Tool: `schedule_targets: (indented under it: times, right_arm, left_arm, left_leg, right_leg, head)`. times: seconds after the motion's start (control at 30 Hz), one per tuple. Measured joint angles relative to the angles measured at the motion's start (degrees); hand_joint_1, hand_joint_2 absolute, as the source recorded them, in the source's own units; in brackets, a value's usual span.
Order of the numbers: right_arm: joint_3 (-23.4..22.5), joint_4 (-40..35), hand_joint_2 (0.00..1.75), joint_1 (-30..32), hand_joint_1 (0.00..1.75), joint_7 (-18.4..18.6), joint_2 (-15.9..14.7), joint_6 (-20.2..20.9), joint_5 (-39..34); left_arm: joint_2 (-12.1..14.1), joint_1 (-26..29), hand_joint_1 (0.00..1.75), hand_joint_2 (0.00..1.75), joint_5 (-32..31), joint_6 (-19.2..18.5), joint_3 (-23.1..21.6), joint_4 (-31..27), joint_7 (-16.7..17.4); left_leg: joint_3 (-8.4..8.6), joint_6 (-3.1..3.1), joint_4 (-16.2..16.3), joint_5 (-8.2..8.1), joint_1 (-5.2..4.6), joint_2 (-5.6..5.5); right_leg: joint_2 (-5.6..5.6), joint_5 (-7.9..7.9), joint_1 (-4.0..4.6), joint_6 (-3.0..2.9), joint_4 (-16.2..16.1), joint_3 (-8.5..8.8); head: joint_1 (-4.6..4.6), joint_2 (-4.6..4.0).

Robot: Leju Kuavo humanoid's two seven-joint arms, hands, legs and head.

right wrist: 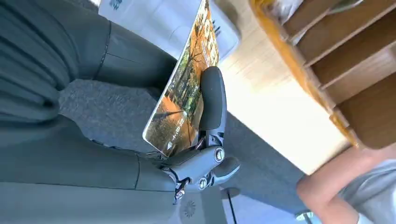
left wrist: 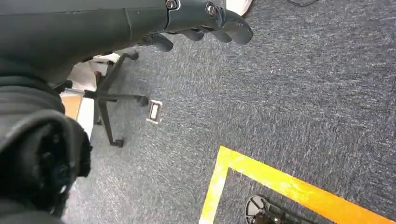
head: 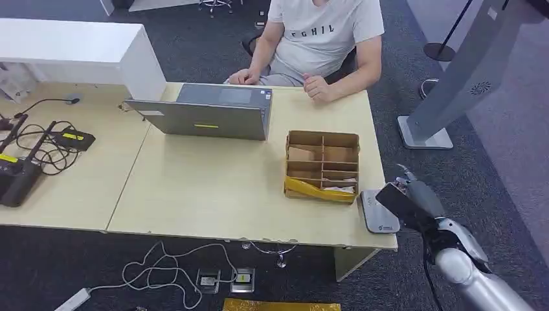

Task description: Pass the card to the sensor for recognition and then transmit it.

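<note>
Left hand [left wrist: 205, 21] hangs over carpet, fingers open, holding nothing; no risk there unless it swings into the desk [head: 194, 188] edge. Laptop [head: 204, 116] and the person [head: 324, 39] sit at the far side of the desk. Divider box [head: 322, 165] stands just beside the sensor [head: 377, 210], which lies at the desk's right corner. Right hand [head: 414, 197] holds the card [right wrist: 184, 88], pinched between thumb and fingers, tilted, its edge near or just over the sensor; contact cannot be told.

Risks, as judged: grip looks thin, on one end of the card, so pressing it down could lever it loose and drop it on the floor. A tilted card may not read. Sensor sits close to the corner, so a push could slide it off. Drifting left would bump the box. The handover needs a reach across the desk, past the box.
</note>
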Motion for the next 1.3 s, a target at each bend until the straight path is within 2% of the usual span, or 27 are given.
schedule_targets:
  times: [0.23, 0.4, 0.8, 1.03, 1.3]
  right_arm:
    - [-0.94, 0.24, 1.75, 0.73, 1.75, -0.13, -2.21, -0.98, -1.16]
    - [-0.9, 3.01, 1.75, 1.07, 1.75, -3.05, -2.23, -1.05, -1.19]
    - [0.61, 8.33, 1.75, 1.54, 1.75, -4.39, 1.11, -1.72, 0.72]
    - [0.87, 12.96, 1.75, 1.4, 1.75, -7.06, 3.37, -2.86, -1.09]
    - [0.7, 16.83, 1.75, 0.91, 1.75, -8.31, 4.39, -3.98, -1.71]
  left_arm:
    - [0.13, 0.02, 0.0, 0.0, -0.31, -0.28, 0.0, 0.0, 0.0]
    - [0.15, 0.01, 0.0, 0.0, -0.33, -0.24, 0.0, 0.0, 0.0]
    - [0.13, -0.01, 0.0, 0.0, -0.33, 0.09, 0.0, 0.0, 0.74]
    - [0.11, -0.02, 0.0, 0.0, -0.26, 0.24, 0.0, 0.0, 0.76]
    - [0.13, -0.02, 0.0, 0.0, -0.33, 0.2, 0.0, 0.0, 0.76]
  left_leg:
    - [0.0, 0.0, -0.01, 0.0, 0.0, 0.01]
    - [-0.01, 0.0, -0.01, 0.0, 0.0, 0.01]
    - [-0.03, 0.0, -0.01, 0.0, 0.02, 0.0]
    - [-0.03, 0.0, -0.01, 0.0, 0.02, 0.0]
    - [0.06, 0.0, -0.01, 0.0, 0.02, 0.02]
  right_leg:
    - [0.05, 0.0, 0.0, 0.0, 0.0, 0.0]
    - [0.04, 0.0, 0.0, 0.0, 0.0, 0.01]
    - [0.03, 0.0, 0.02, 0.0, 0.01, 0.0]
    - [0.03, 0.0, 0.01, 0.0, 0.0, 0.01]
    - [0.06, 0.0, 0.01, 0.0, -0.01, 0.05]
  head:
    - [0.02, 0.0]
    - [0.0, 0.0]
    - [0.0, 0.0]
    - [0.02, 0.0]
    - [0.0, 0.0]
